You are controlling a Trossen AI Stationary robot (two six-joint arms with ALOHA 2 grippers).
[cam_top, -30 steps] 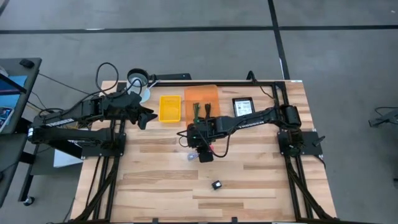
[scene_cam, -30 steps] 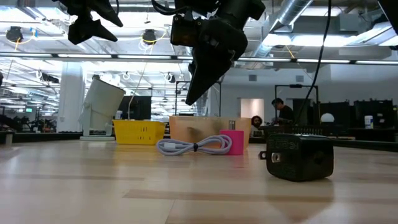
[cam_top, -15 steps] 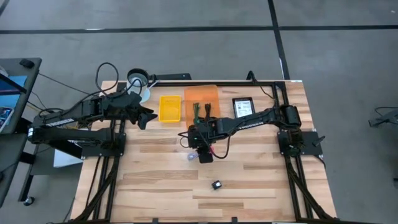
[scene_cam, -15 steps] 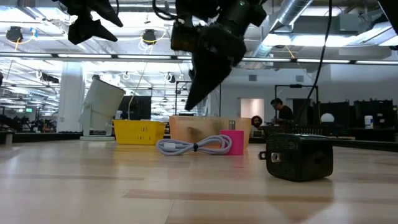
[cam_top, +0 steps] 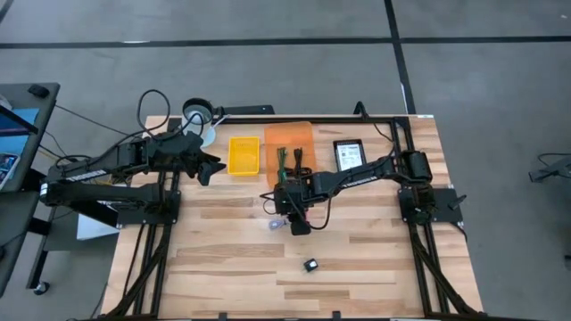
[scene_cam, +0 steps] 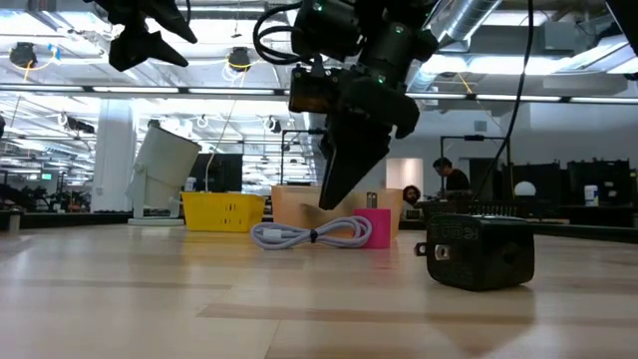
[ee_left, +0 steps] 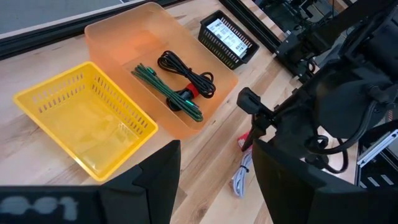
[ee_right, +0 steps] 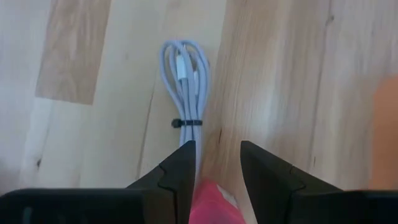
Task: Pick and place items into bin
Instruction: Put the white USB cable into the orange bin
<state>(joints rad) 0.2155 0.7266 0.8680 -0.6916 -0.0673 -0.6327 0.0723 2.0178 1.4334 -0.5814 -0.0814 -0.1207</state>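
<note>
Hovering over the middle of the table, our right gripper (cam_top: 297,220) points its fingers down at a small pink block (ee_right: 214,205) and the coiled grey cable (ee_right: 186,84) just beside it. In the right wrist view the pink block sits between our two fingers (ee_right: 177,177), which stand apart around it and not yet clenched; we judge this is the lining-up for a grasp. In the low view the right gripper (scene_cam: 334,194) hangs just above the cable (scene_cam: 304,235) and pink block (scene_cam: 374,227), centre of the frame, with no contact that we can confirm.

Our left gripper (cam_top: 207,167) waits in the upper left of the high view, beside the yellow basket (cam_top: 244,155), fingers released and holding nothing, probably parked clear so the right arm has room.

The orange bin (ee_left: 118,31) lies at upper centre of the high view, already holding a black cable and a green cable (ee_left: 177,99). Right of it sits a black tray with a printed card (cam_top: 349,152). A black plug block (cam_top: 310,265) rests alone, lower centre, well apart from the bin. A white cup (scene_cam: 159,170) leans at the table's far left corner.
</note>
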